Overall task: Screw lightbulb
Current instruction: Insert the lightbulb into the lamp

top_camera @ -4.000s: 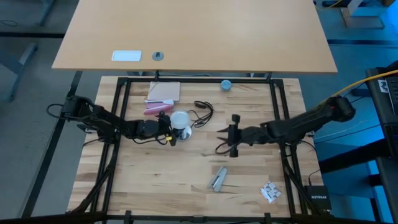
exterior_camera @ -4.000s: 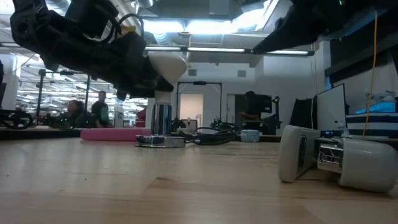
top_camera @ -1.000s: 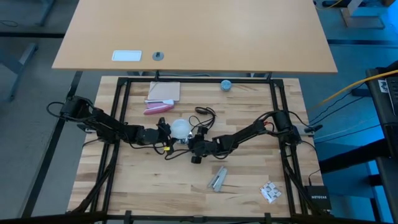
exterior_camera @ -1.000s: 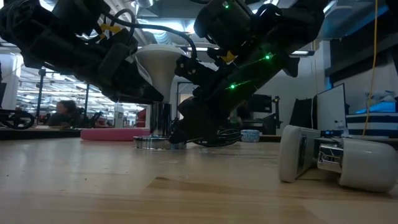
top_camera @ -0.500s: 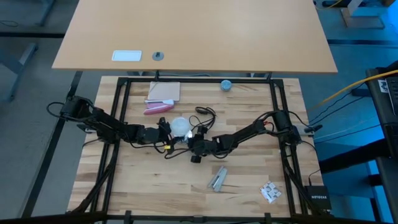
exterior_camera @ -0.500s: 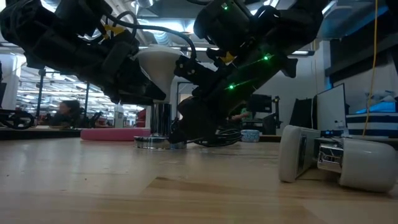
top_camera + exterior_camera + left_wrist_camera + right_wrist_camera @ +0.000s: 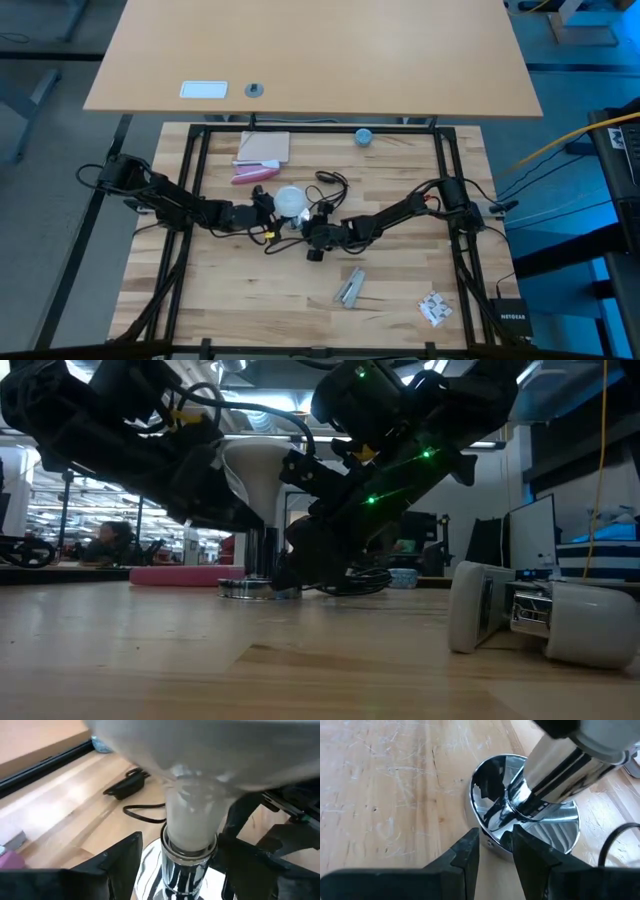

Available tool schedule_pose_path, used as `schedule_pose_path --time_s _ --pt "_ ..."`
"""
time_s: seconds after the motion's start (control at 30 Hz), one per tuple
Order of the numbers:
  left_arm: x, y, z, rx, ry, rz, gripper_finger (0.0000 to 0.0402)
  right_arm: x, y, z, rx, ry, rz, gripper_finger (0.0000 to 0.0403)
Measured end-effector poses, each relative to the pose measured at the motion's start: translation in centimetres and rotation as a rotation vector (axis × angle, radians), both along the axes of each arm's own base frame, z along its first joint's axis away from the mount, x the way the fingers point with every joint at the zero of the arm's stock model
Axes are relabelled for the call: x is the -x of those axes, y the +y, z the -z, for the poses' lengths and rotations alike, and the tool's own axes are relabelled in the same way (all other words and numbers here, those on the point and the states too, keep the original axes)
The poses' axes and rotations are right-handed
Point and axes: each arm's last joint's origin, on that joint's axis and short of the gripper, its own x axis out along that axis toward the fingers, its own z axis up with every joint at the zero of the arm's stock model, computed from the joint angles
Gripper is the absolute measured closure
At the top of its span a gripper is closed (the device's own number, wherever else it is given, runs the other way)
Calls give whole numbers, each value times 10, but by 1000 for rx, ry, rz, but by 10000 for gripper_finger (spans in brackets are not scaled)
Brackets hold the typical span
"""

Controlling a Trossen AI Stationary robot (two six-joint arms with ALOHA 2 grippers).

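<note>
Evidently the task is partly done: at the centre of the high view the lightbulb (image 7: 290, 202) sits with its pale neck entered in the chrome socket stem (image 7: 186, 870), not held by the left gripper (image 7: 268, 212), whose fingers stand apart below the globe, while the right gripper (image 7: 491, 851) pinches the rim of the shiny lamp base (image 7: 555, 827) at lower centre of its wrist view with a narrow gap. Remaining, by my judgement, is turning until seated; thread engagement is hidden inside the socket, and the globe is cut off at the top of the left wrist view.
</note>
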Motion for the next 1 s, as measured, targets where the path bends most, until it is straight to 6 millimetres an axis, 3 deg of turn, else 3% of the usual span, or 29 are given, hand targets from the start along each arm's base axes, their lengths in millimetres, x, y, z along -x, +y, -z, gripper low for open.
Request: schedule_pose_path --time_s 1.0 --pt "-6 0 -13 -33 -106 62 153 0 1 0 0 -4 -1 288"
